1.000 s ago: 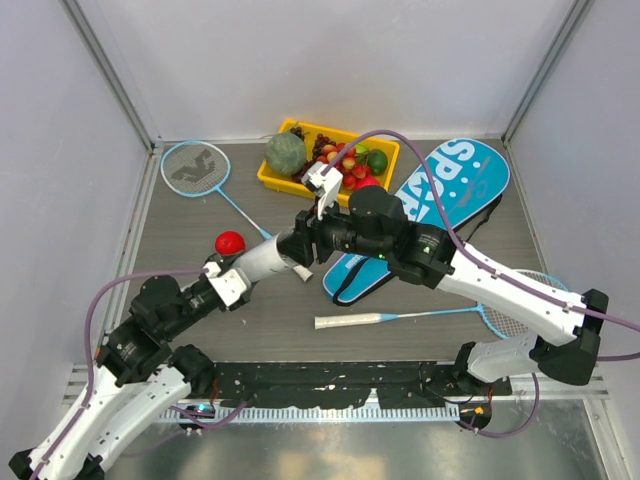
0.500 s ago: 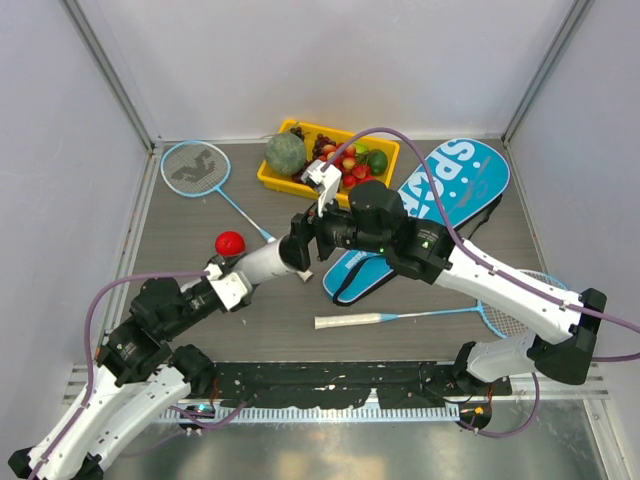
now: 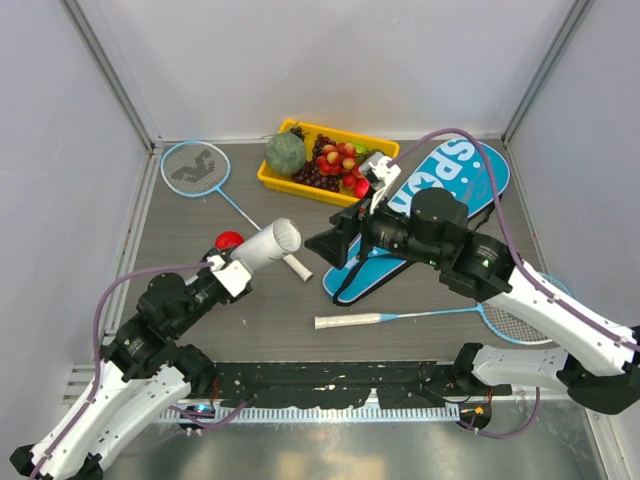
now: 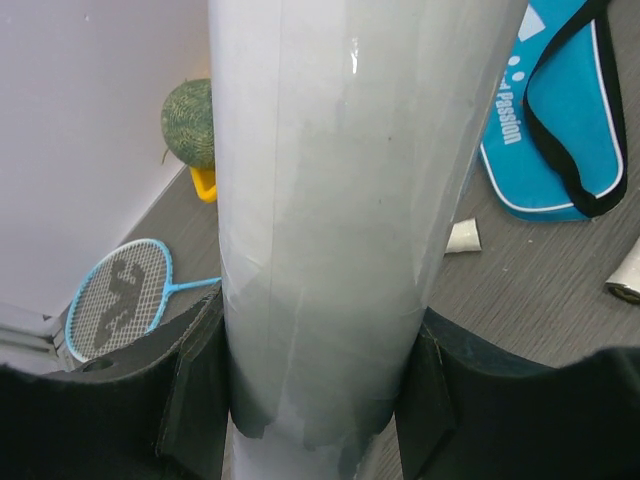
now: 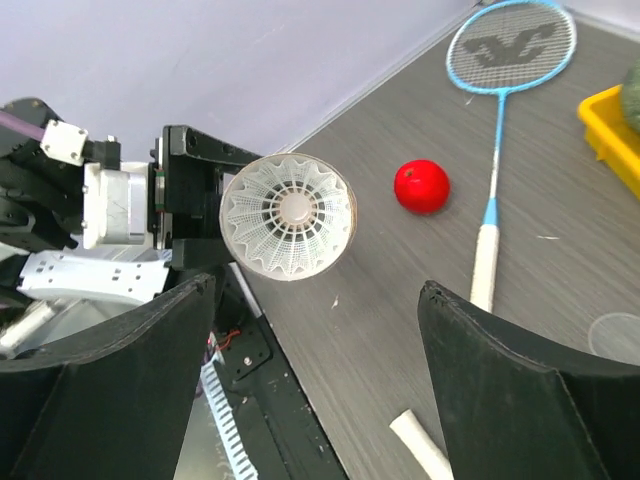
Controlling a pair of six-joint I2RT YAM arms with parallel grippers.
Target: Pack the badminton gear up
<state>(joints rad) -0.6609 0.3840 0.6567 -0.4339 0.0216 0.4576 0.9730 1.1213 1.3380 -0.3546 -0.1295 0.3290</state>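
My left gripper (image 3: 243, 263) is shut on the white tube (image 3: 265, 246), held tilted above the table; the tube fills the left wrist view (image 4: 330, 200). A white shuttlecock (image 5: 288, 215) sits in the tube's open mouth, feathers outward. My right gripper (image 3: 335, 243) is open and empty, a little right of the tube mouth, facing it (image 5: 320, 370). One light-blue racket (image 3: 195, 168) lies at the back left. The other racket (image 3: 360, 320) lies in front. The blue SPORT bag (image 3: 440, 200) lies under my right arm. No other shuttlecocks show.
A red ball (image 3: 229, 241) lies just left of the tube. A yellow tray (image 3: 268, 178) of fruit with a green melon (image 3: 285, 153) stands at the back. Grey walls close the left, back and right sides.
My right gripper has pulled back to the right, away from the tube mouth, and stands open. The shuttlecock stays in the tube. The left arm still holds the tube.
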